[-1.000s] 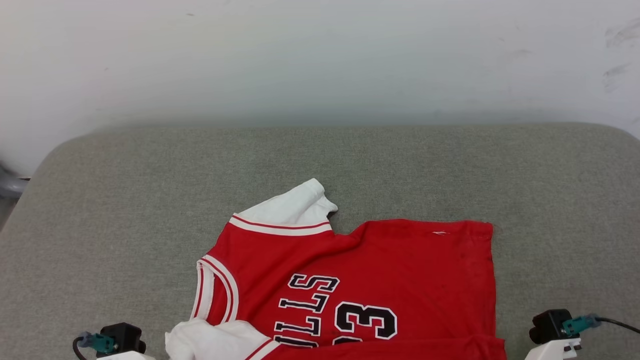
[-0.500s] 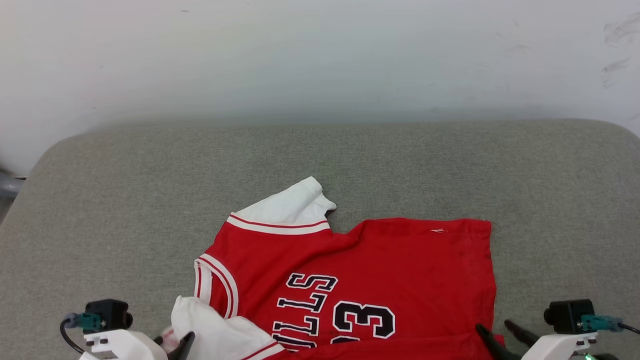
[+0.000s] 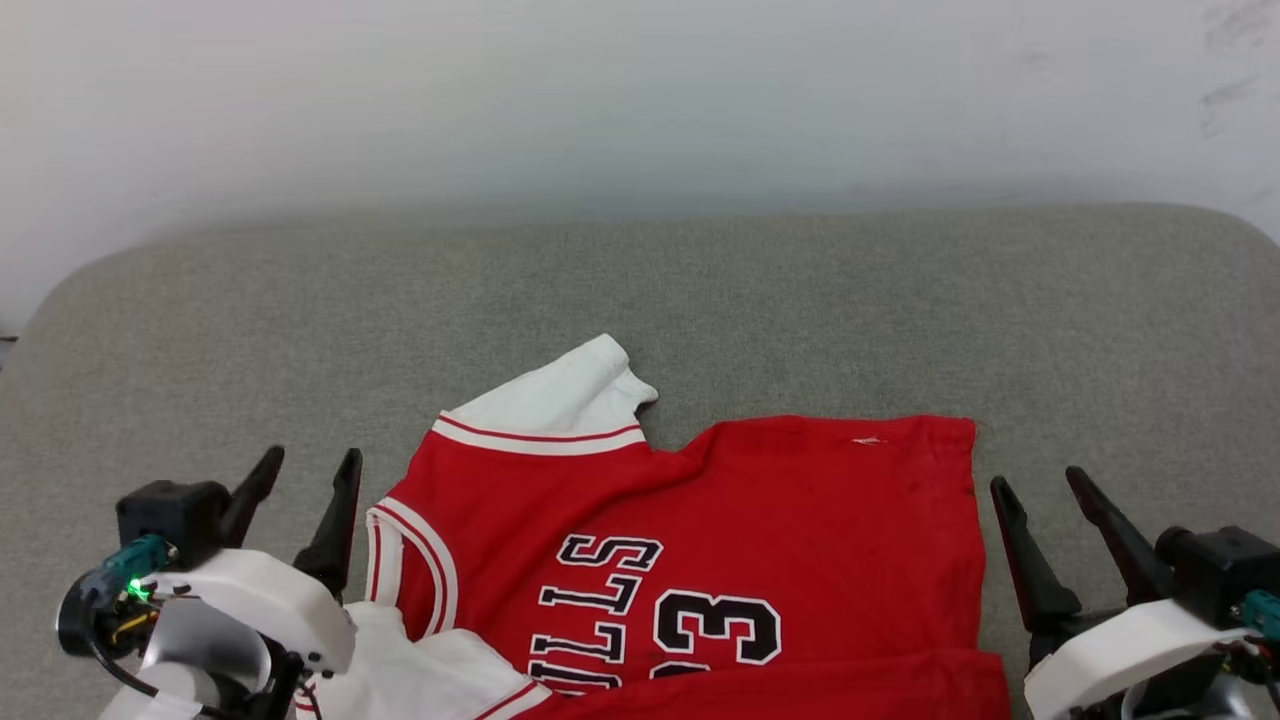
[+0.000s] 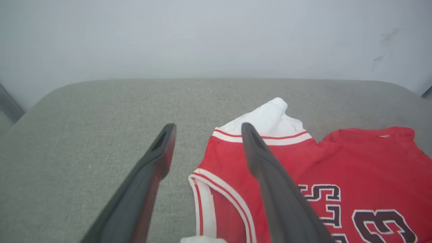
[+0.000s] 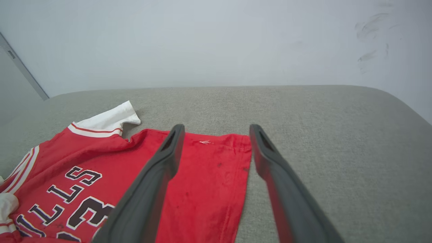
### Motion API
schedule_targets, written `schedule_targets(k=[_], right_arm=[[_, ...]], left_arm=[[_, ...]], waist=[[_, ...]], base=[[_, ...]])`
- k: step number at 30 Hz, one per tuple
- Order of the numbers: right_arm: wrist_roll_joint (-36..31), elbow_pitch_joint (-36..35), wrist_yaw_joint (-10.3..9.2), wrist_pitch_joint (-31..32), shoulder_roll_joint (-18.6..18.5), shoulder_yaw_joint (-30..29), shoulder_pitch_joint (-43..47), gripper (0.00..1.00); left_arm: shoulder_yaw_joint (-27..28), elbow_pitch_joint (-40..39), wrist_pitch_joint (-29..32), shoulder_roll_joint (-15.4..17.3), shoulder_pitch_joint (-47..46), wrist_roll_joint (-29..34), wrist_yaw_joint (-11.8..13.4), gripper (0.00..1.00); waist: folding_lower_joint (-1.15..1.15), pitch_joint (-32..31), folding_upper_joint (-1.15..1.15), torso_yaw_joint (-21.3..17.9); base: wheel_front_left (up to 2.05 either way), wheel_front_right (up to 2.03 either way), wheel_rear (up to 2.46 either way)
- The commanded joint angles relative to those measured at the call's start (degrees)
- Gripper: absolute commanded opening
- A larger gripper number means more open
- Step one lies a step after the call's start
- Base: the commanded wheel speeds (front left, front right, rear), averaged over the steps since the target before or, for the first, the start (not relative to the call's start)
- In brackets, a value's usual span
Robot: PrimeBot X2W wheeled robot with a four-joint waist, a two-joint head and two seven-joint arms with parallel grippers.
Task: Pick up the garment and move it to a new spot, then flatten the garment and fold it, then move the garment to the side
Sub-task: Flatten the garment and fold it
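The garment (image 3: pixel 760 530), a red jersey with white sleeves and black lettering, lies spread on the grey cushion, collar to the left and hem to the right. Its far sleeve (image 3: pixel 560 395) points away from me. My left gripper (image 3: pixel 305 475) stands open just left of the collar, above the cloth. My right gripper (image 3: pixel 1045 485) stands open just right of the hem edge. Seen from the left wrist, the collar (image 4: pixel 202 192) lies between and under my own fingers (image 4: pixel 158 162). From the right wrist, the hem corner (image 5: pixel 236 148) lies between the fingertips (image 5: pixel 173 145).
The grey padded surface (image 3: pixel 800 300) stretches far behind the jersey to a pale wall (image 3: pixel 640 100). Its rounded corners show at the far left and far right.
Both grippers have opened, let go of the garment and risen into view at its left and right sides. The head camera has tilted, so the whole scene sits slightly higher.
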Motion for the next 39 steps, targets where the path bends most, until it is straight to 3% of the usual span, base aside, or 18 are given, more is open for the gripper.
schedule_targets(k=[1, 9, 15, 22, 26, 30, 38, 39], right_arm=[[-0.6, -1.7, -0.02, -0.2, 0.5, -0.3, -1.2, 1.00], [-1.6, -6.9, -0.02, -0.4, 1.2, -0.8, -5.9, 1.00], [-1.4, -8.0, -0.02, -0.7, 1.4, -0.7, -10.5, 1.00], [-0.2, -6.3, -0.02, -2.1, 1.8, 0.4, -14.0, 1.00], [0.6, -4.8, -0.02, -3.4, 2.4, 0.9, -15.4, 1.00], [1.7, -3.1, -0.02, -5.0, 2.8, 1.6, -16.2, 1.00], [3.2, 0.4, -0.02, -7.4, 3.4, 1.7, -17.6, 1.00], [3.6, 0.8, -0.02, -7.5, 3.4, 1.6, -17.6, 1.00]], left_arm=[[0.4, -0.1, -1.8, -0.4, -1.6, 0.9, 0.4, 1.00], [0.7, 0.9, -4.2, -1.5, -9.2, 3.3, 1.3, 1.00], [-1.5, 5.3, 2.6, -1.8, -20.6, 1.5, -2.9, 1.00], [-5.8, 11.9, 20.0, -1.4, -34.1, -3.3, -9.1, 1.00], [-8.0, 15.0, 30.9, -0.8, -39.9, -6.1, -11.0, 1.00], [-9.5, 17.4, 40.3, -0.6, -43.7, -8.5, -11.2, 1.00], [-13.9, 22.2, 57.1, 0.3, -44.5, -9.8, -7.1, 1.00], [-14.7, 22.7, 59.1, 0.5, -44.0, -9.8, -6.6, 0.48]], waist=[[0.00, 2.5, 0.00, -0.8], [0.00, 10.0, 0.00, -2.3], [0.00, 16.0, 0.00, -4.3], [0.00, 20.9, 0.00, -7.2], [0.00, 22.7, 0.00, -9.2], [0.00, 24.2, 0.00, -11.0], [0.00, 26.2, 0.00, -13.4], [0.00, 26.3, 0.00, -13.5]], base=[[0.00, 0.00, 0.00], [0.00, 0.00, 0.00], [0.00, 0.00, 0.00], [0.00, 0.00, 0.00], [0.00, 0.00, 0.00], [0.00, 0.00, 0.00], [0.00, 0.00, 0.00], [0.00, 0.00, 0.00]])
